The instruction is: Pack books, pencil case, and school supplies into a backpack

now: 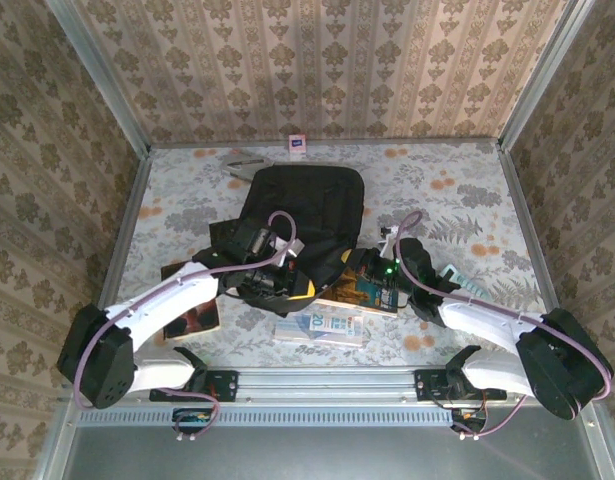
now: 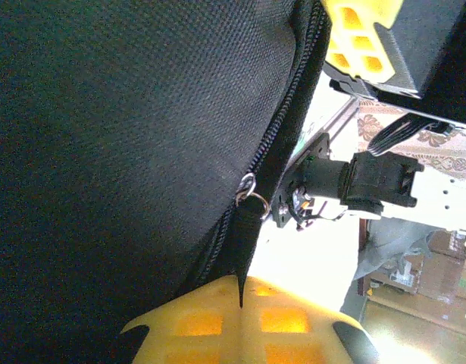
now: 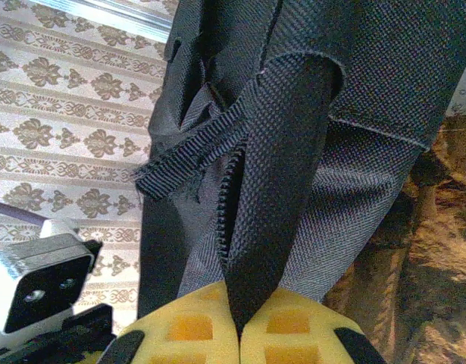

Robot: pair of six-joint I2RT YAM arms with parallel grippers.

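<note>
Floral worktop (image 1: 467, 190) carries the backpack (image 1: 305, 205) at centre; our left hand (image 2: 240, 296) pinches the pull tab of its zip (image 2: 282, 129), our right hand (image 3: 239, 315) pinches the fabric edge beside the zip. We judge packing barely begun: books (image 1: 320, 327) lie outside near us.

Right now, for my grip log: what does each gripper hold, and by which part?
Both hold the backpack: left gripper pinches the pull tab of its zip, right gripper the fabric edge beside the zip.

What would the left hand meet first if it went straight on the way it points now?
The backpack: the left hand is shut on the black pull tab of its zip, so it would likely push straight into the bag's fabric.
</note>
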